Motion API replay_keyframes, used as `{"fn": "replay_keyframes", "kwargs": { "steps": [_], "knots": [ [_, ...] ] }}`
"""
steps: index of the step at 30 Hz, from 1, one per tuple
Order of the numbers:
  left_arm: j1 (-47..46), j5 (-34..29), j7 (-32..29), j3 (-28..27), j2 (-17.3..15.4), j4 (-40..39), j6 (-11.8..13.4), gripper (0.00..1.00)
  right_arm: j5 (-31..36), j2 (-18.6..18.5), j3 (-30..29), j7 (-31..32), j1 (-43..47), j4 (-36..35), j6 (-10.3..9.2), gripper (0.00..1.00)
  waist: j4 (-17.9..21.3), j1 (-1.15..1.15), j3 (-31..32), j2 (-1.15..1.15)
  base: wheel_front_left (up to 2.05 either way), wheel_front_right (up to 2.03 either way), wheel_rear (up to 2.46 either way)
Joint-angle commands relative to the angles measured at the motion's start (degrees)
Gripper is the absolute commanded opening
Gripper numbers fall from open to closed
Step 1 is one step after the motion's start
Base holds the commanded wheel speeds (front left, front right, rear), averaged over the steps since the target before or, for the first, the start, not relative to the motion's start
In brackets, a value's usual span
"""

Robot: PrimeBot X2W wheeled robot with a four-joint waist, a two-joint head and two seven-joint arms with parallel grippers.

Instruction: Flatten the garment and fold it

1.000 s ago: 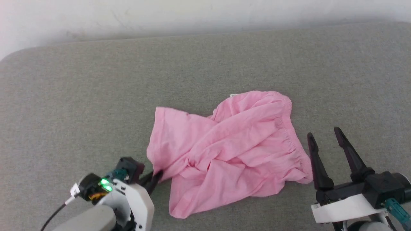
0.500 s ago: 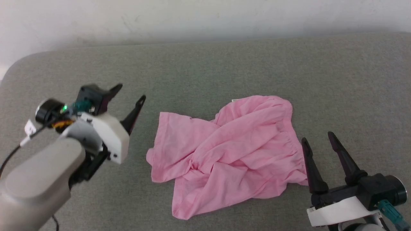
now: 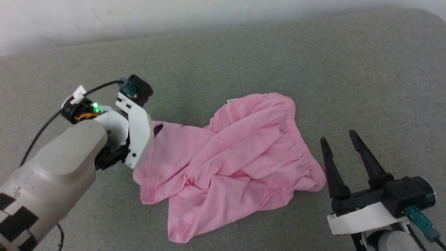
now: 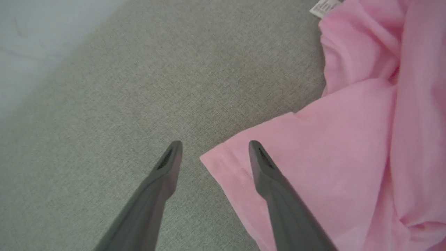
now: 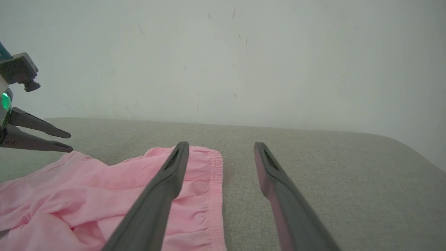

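Note:
The garment (image 3: 226,157) is a pair of light-pink shorts lying crumpled on the grey cushion, its gathered waistband (image 3: 299,150) to the right and a small white tag (image 3: 231,101) at the far edge. In the left wrist view my left gripper (image 4: 215,146) stands open just over the garment's (image 4: 341,146) hemmed leg corner, one finger over the cloth and one over bare cushion, holding nothing. My right gripper (image 3: 338,137) is open right of the waistband (image 5: 216,174), apart from it. The left gripper (image 5: 69,142) also shows at the right wrist view's left edge.
The grey cushioned surface (image 3: 244,52) stretches all round the shorts, with its rounded far-right corner (image 3: 432,17) in sight. A white wall (image 3: 174,14) runs behind it. My left forearm (image 3: 59,167) lies across the lower left.
My left gripper has let go of the garment's near-left edge, opened, and moved up to the far-left leg corner. The head camera has shifted. The right gripper stays open in place.

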State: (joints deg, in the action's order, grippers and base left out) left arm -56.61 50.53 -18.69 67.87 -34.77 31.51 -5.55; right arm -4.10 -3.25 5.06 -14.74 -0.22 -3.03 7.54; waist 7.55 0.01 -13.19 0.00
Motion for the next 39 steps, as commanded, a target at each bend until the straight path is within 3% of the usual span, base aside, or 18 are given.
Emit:
{"fn": "replay_keyframes", "kwargs": {
  "steps": [1, 8, 9, 10, 11, 15, 20, 30, 31, 32, 39],
  "knots": [
    [-0.57, 0.43, -2.22, 1.34, 0.58, 2.28, -0.78, 1.00, -0.14, 0.18, 0.06, -0.26, -0.95, 0.08, -0.05, 1.00, 1.83, -0.01, -1.46, 0.00, 0.00, 0.00, 0.00],
    [1.69, 2.14, -4.41, 3.85, 2.06, 5.39, -1.87, 1.00, -0.29, 0.30, -0.84, -0.26, -0.76, 0.26, -0.05, 1.00, 2.44, -0.01, -1.34, 0.00, 0.00, 0.00, 0.00],
    [1.85, 2.00, -3.74, 4.13, 1.81, 4.40, -1.89, 0.79, -0.27, 0.31, -1.09, -0.26, -0.52, 0.23, -0.05, 1.00, 2.14, -0.01, -1.13, 0.00, 0.00, 0.00, 0.00],
    [1.62, 1.60, -1.96, 4.23, 1.34, 3.59, -1.90, 0.15, -0.26, 0.32, -1.17, -0.26, -0.36, 0.21, -0.05, 1.00, 1.78, -0.01, -0.90, 0.00, 0.00, 0.00, 0.00],
    [1.35, 1.16, -0.02, 4.27, 0.82, 2.92, -1.90, 0.00, -0.25, 0.33, -1.19, -0.26, -0.29, 0.21, -0.05, 1.00, 1.41, -0.01, -0.65, 0.00, 0.00, 0.00, 0.00],
    [0.11, -0.37, 10.84, 1.58, -1.09, 0.00, -1.23, 0.00, -0.14, 0.34, -1.58, -0.26, 0.02, 0.01, -0.05, 1.00, -0.57, -0.01, 0.74, 0.00, 0.00, 0.00, 0.00],
    [3.36, -0.99, 20.66, -1.92, -4.55, -7.77, 4.51, 0.00, -0.39, 0.36, -2.50, -0.26, 1.58, 0.00, -0.05, 1.00, -3.83, -0.01, 2.97, 0.00, 0.00, 0.00, 0.00],
    [9.52, 2.12, 17.64, -1.44, -9.75, -16.19, 8.21, 0.00, 0.28, 0.36, -1.17, -0.26, 1.54, 0.40, -0.05, 1.00, -6.42, -0.01, 4.30, 0.00, 0.00, 0.00, 0.00],
    [9.06, 1.99, 17.15, -1.50, -9.93, -16.49, 8.50, 0.31, 0.32, 0.31, -1.19, -0.26, 1.43, 0.36, -0.05, 1.00, -6.31, -0.01, 4.29, 0.00, 0.00, 0.00, 0.00],
    [8.30, 1.62, 16.79, -1.59, -9.99, -16.68, 8.70, 1.00, 0.34, 0.25, -1.30, -0.26, 1.38, 0.28, -0.05, 1.00, -6.21, -0.01, 4.25, 0.00, 0.00, 0.00, 0.00],
    [-1.04, -0.53, 10.69, -1.73, -8.10, -14.14, 6.74, 1.00, 0.12, 0.21, -2.05, -0.26, 1.93, 0.43, -0.05, 1.00, -4.81, -0.01, 3.90, 0.00, 0.00, 0.00, 0.00]
  ]
}}
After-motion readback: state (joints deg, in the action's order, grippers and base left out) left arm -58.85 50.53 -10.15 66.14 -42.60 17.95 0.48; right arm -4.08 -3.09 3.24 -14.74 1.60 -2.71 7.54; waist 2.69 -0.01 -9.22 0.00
